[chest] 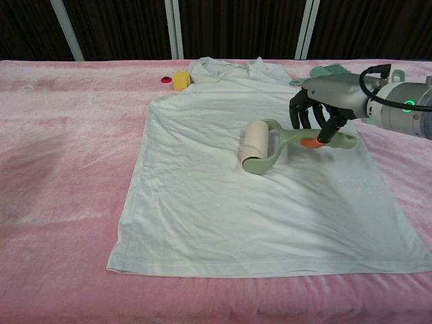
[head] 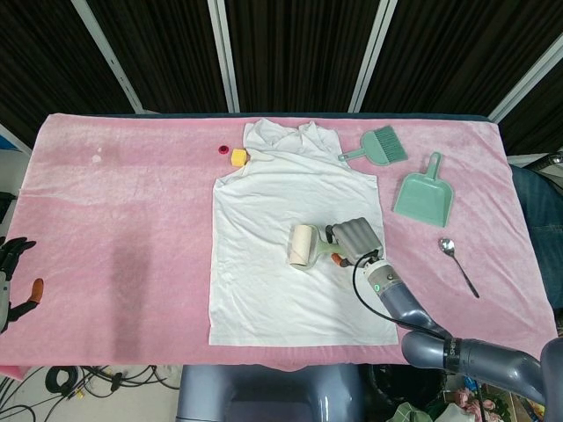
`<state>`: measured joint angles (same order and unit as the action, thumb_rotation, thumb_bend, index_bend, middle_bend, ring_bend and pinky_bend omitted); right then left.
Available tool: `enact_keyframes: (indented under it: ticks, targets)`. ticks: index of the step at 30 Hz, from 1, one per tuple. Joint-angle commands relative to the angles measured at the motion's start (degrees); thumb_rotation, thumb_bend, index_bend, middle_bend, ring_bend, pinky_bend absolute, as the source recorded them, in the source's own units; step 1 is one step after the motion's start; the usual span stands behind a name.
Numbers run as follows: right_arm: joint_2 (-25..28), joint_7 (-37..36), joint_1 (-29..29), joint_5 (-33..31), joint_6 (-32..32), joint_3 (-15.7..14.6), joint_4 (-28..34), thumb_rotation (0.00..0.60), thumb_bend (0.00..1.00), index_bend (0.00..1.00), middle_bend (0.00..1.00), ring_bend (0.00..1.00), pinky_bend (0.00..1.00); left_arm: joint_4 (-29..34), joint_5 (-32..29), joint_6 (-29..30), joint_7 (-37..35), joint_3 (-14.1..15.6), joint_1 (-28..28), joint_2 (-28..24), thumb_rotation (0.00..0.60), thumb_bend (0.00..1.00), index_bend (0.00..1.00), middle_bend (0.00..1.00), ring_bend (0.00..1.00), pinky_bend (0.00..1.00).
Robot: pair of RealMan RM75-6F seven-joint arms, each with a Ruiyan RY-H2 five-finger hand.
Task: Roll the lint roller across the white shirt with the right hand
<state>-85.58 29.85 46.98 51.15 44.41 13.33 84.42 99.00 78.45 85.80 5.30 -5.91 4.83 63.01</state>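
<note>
- Lint roller (chest: 260, 144) lies near the middle of the white shirt (chest: 223, 202), its pale drum pressed to the cloth and its green handle reaching out toward 3 o'clock in the chest view.
- Right hand (chest: 322, 108) holds that handle, dark fingers (chest: 302, 115) curled around it from above beside the orange tip; the handle is the place to hold, never the sticky drum.
- Light, stiff plastic by the look of it: it should need little force, only steady downward pressure so the drum turns rather than skids.
- Shirt is thin, soft and faintly wrinkled, spread flat on the pink-covered desk (head: 132, 220); the tacky drum could lift or bunch the fabric, so short, even strokes seem wise.
- Left hand (head: 12, 277) sits at the 9 o'clock edge in the head view, fingers apart, holding nothing.
</note>
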Motion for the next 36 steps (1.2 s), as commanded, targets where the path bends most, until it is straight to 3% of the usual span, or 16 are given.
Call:
enact_keyframes:
  ticks: [1, 8, 36]
  targets:
    - [-0.4, 1.1, 2.2, -3.4, -0.7, 0.6, 0.8, 0.6, 0.49, 0.74, 0.67, 0.66, 0.72, 0.0, 0.0, 0.0, 0.1, 0.0, 0.0, 0.0, 0.6, 0.42, 0.21, 0.17, 0.05, 0.06]
    - [-1.2, 4.0, 6.2, -9.4, -1.4, -0.6, 0.7, 0.6, 0.49, 0.74, 0.67, 0.66, 0.72, 0.0, 0.1, 0.0, 0.1, 0.1, -0.1, -0.1, 0.6, 0.42, 0.21, 0.17, 0.05, 0.06]
    - [-6.6, 7.3, 15.4, -18.5, 0.5, -1.8, -1.9, 0.6, 0.5, 0.74, 0.67, 0.66, 0.72, 0.0, -0.6, -0.4, 0.9, -0.1, 0.1, 0.3, 0.6, 0.42, 0.21, 0.17, 0.05, 0.06]
